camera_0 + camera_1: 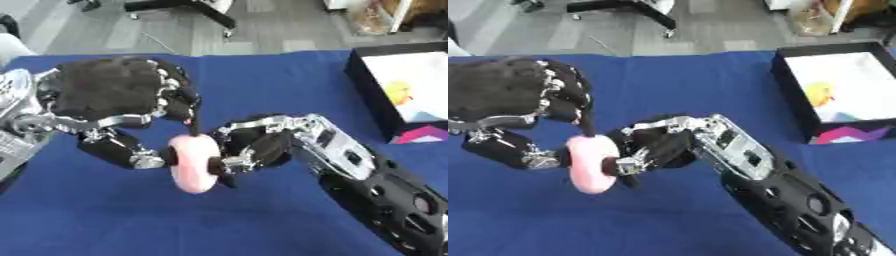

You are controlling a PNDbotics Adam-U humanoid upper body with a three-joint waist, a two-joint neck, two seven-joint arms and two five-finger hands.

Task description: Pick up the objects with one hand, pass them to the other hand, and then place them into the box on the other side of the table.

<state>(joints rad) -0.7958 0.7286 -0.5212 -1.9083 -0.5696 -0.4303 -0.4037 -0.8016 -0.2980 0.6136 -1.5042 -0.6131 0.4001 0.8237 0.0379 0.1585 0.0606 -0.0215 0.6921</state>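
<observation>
handover | we pinch the pink ball (194, 163) with left hand (118, 95) and right hand (254, 145) | risk: ball falls if left releases early, before the box (798, 95)

The left hand (114, 92) covers its own palm side, so its hold on the pink ball (194, 162) can't be read. The right hand (258, 145) hides the ball's right edge. The box (389, 95) runs off the right edge, and the yellow thing (398, 91) inside is just a blur.
</observation>
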